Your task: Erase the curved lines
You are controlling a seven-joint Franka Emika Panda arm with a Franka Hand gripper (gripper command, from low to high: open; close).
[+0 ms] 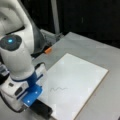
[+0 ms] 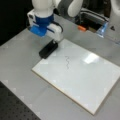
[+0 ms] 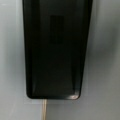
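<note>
The curve lines show as one short dark wavy squiggle (image 1: 58, 88) (image 2: 67, 62) on the white board (image 1: 82, 72) (image 2: 85, 77) in both front views, with the ink intact. A black eraser block (image 2: 47, 50) (image 1: 43, 109) lies at the board's edge, partly on the grey table. My gripper (image 2: 53, 43) comes straight down onto the eraser's end nearest the board. In the wrist view the eraser (image 3: 56, 50) fills most of the picture, with the board's thin edge (image 3: 44, 110) below it. The squiggle lies a short way from the eraser, untouched.
A small orange object (image 1: 48, 50) (image 2: 81, 28) lies on the grey table (image 1: 105, 105) (image 2: 20, 62) beyond the board. A pale blue item (image 2: 102, 30) and dark equipment stand at a front view's top right. The arm's white body (image 1: 17, 57) hides a front view's left side.
</note>
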